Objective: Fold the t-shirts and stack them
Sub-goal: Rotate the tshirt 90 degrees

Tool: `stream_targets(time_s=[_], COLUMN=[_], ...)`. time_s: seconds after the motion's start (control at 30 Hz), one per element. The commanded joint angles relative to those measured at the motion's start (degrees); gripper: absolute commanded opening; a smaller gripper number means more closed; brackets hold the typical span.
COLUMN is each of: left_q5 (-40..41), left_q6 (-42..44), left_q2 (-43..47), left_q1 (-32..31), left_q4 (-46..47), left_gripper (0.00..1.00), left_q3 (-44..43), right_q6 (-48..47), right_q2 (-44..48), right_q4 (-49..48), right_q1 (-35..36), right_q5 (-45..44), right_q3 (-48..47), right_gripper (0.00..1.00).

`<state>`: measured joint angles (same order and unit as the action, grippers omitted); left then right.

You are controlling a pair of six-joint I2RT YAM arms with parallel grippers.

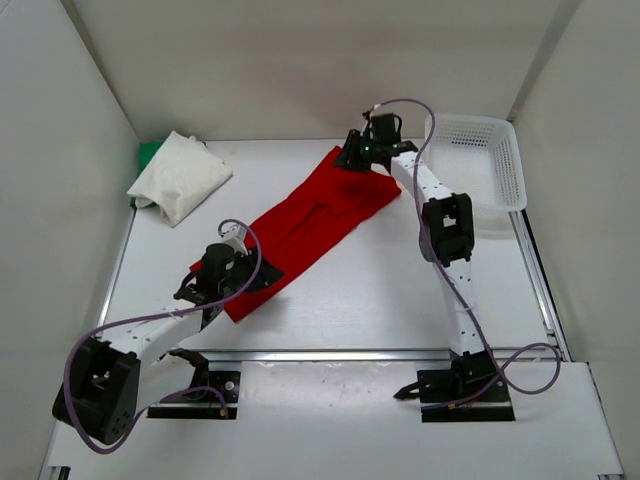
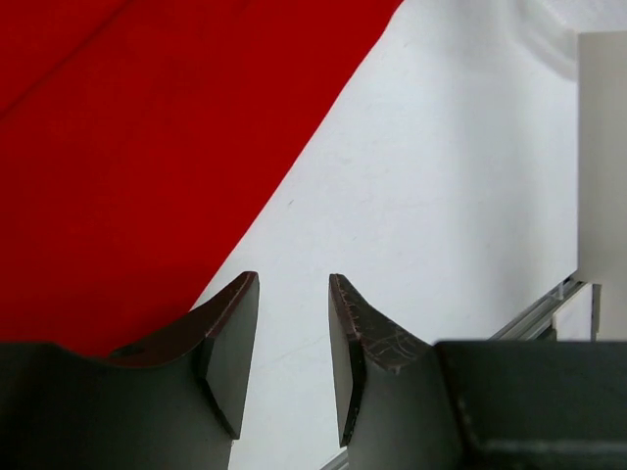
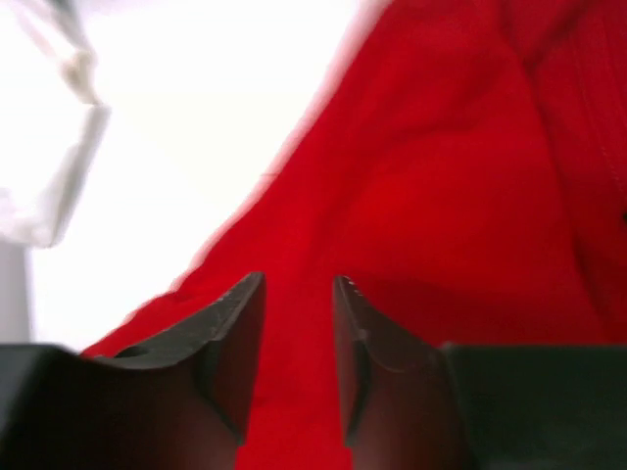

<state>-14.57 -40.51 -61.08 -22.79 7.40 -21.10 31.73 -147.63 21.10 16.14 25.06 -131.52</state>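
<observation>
top external: right arm (image 1: 430, 185) outstretched, left arm (image 1: 150, 326) low, over red shirt (image 1: 320, 215)

Twin white-cased arms, black at the joints and base plates (image 1: 465, 398).
Left arm (image 1: 165, 340) and right arm (image 1: 462, 300) clad in glossy white shells; thin lilac-grey cables (image 1: 100, 330) looped alongside; dark grey wedge-shaped fingers (image 2: 230, 343), inner pads edged reddish-brown, faintly embossed.

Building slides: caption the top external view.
Left hand and right hand at opposite ends of the red t-shirt; white t-shirt atop green t-shirt far left, basket far right.
</observation>
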Motion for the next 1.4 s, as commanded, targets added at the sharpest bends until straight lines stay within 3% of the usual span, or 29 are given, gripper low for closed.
stream_targets(time_s=[0.0, 0.1, 0.13, 0.2, 0.27, 0.33, 0.43, 0.5, 0.67, 0.9, 1.13, 1.23, 1.37], left_q5=[1.5, 1.6, 1.3, 0.4, -0.3, -1.5, -3.0, -2.9, -3.6, -3.5, -4.0, -3.7, -2.9], left_q6=[0.3, -0.3, -0.3, 0.1, 1.3, 2.7, 2.8, 2.0, 2.0, 2.5, 3.1, 2.7, 3.3], left_q2=[1.7, 1.9, 1.9, 1.8, 2.8, 2.9, 3.2, 4.5, 7.7, 11.2, 9.8, 9.1, 7.9], left_q1=[-0.9, -0.8, -0.7, 0.2, 0.6, 0.5, -0.2, 0.2, 2.0, 3.3, 3.7, 3.5, 2.7], left_q4=[-1.3, -0.7, -0.7, -1.2, -1.9, -3.9, -4.1, -2.9, -3.8, -4.8, -3.5, -3.9, -4.1], left_gripper=[0.46, 0.46, 0.46, 0.46, 0.47, 0.47, 0.48, 0.48, 0.48, 0.48, 0.47, 0.48, 0.48], left_q3=[2.4, 3.6, 3.7, 3.3, 2.4, 0.3, -0.6, -0.2, 0.8, 1.4, 1.2, 1.2, 0.7], right_q6=[-5.1, -10.4, -11.4, -10.1, -3.1, 1.8, 5.3, 7.0, 10.0, 14.8, 17.4, 17.5, 15.6], right_q2=[16.7, 23.0, 27.5, 38.7, 54.1, 62.3, 67.5, 64.8, 51.5, 39.9, 33.1, 32.6, 40.6], right_q4=[4.1, 13.5, 13.8, 1.4, -12.7, -28.8, -35.5, -36.7, -37.9, -35.1, -32.4, -33.1, -34.0], right_q1=[0.0, 1.3, 2.4, 4.0, 4.1, 4.6, 9.4, 12.4, 19.8, 23.1, 24.3, 22.7, 17.5], right_q5=[3.1, 0.8, 0.2, -2.4, -0.8, -0.2, -4.1, -6.0, -11.0, -17.9, -16.5, -13.8, -12.1], right_q3=[-3.5, 0.4, 7.9, 28.3, 56.7, 73.1, 87.0, 89.9, 84.4, 77.3, 71.8, 71.8, 80.0], right_gripper=[0.35, 0.33, 0.29, 0.26, 0.28, 0.34, 0.39, 0.40, 0.41, 0.41, 0.17, 0.00, 0.00])
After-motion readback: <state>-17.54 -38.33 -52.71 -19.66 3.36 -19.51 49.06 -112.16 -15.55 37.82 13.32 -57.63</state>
